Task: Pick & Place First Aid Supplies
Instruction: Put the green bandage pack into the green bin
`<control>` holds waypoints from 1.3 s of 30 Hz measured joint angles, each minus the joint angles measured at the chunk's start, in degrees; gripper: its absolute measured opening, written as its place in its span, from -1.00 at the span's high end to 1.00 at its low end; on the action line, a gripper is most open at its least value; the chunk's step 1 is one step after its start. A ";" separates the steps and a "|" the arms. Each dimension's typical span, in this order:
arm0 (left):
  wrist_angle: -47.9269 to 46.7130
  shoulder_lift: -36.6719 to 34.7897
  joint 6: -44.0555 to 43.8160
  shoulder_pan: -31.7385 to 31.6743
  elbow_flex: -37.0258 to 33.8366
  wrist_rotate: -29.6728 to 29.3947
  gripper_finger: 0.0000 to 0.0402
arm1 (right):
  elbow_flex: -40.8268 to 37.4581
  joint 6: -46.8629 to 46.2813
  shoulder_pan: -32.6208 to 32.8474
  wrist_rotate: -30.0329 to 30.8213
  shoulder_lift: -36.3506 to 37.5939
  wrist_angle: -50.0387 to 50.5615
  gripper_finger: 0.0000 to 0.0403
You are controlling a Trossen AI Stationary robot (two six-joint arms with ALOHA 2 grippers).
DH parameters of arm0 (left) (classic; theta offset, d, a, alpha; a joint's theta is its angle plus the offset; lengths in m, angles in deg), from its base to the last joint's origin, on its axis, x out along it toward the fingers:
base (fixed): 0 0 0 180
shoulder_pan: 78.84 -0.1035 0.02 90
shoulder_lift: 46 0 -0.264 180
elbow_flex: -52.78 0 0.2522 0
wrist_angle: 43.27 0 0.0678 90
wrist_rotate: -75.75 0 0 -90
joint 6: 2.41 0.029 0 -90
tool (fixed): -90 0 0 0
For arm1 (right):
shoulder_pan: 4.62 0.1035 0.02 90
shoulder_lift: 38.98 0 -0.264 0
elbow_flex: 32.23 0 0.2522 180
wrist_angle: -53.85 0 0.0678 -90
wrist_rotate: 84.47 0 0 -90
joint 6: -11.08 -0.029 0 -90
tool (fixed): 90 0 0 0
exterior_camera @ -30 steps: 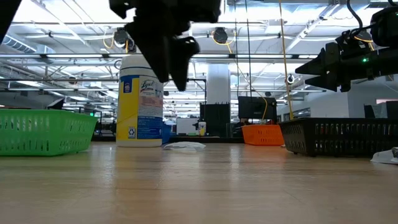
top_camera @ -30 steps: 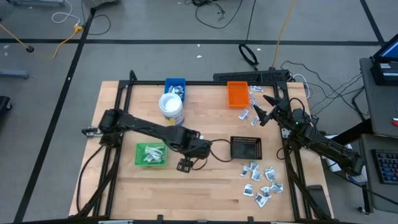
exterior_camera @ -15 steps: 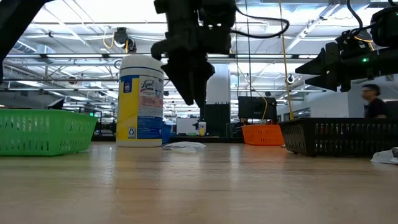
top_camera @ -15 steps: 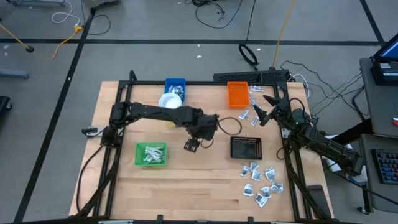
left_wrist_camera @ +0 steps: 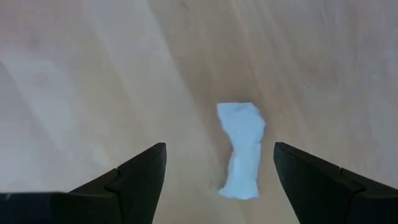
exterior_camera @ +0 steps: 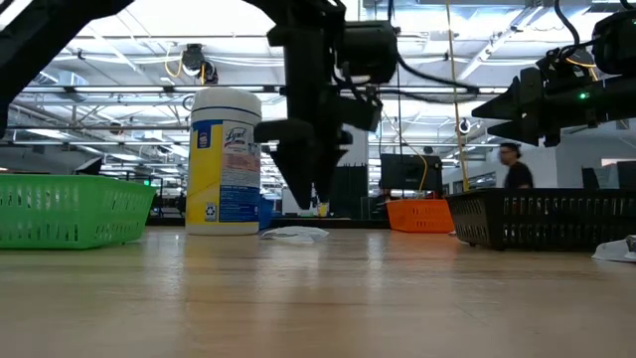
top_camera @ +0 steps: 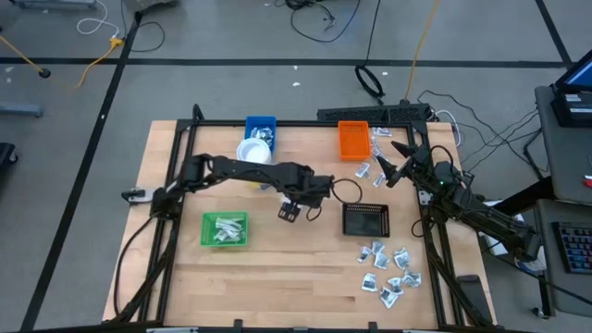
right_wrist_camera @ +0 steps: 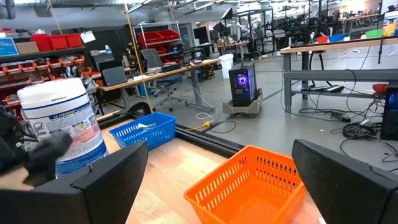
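Left gripper over mid-table, fingers spread wide, nothing held — a white packet lying on the wood between them, below. Right gripper parked near the orange basket — fully open, empty.

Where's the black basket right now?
In the high view the black basket sits right of the table's centre, just right of the left claw, with a cluster of white packets scattered on the wood below it.
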 joint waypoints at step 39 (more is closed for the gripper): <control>-7.03 5.44 -0.85 -0.09 0.93 7.15 0.95 | 0.00 -0.01 0.00 0.01 0.00 0.02 -0.95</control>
